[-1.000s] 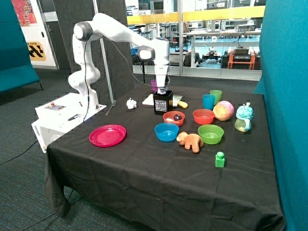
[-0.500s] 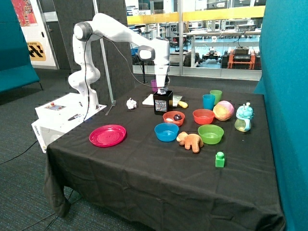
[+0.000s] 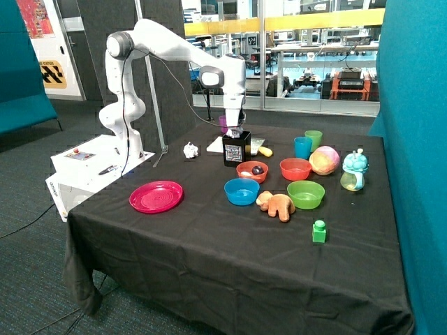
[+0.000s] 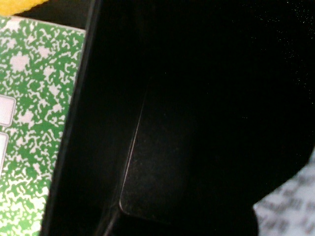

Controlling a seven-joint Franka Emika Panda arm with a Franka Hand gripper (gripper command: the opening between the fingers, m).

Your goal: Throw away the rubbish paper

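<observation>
One rubbish paper ball (image 3: pixel 191 149), small, white and crumpled, lies on the black tablecloth between the robot base and the black bin (image 3: pixel 236 149). A second ball is not clearly in view. My gripper (image 3: pixel 237 132) hangs straight down at the bin's open top. The wrist view looks into the bin's dark inside (image 4: pixel 162 147). A pale speckled patch (image 4: pixel 290 196) shows at one corner there; I cannot tell whether it is paper. Nothing shows what the gripper holds.
A flat white sheet (image 3: pixel 215 144) and a green speckled notebook (image 4: pixel 34 123) lie by the bin. Nearby stand red (image 3: pixel 252 171), blue (image 3: pixel 242 191) and green (image 3: pixel 306 194) bowls, cups (image 3: pixel 303 147), a pink plate (image 3: pixel 156 196), a plush toy (image 3: pixel 276 204), a ball (image 3: pixel 325 160) and a green block (image 3: pixel 319 231).
</observation>
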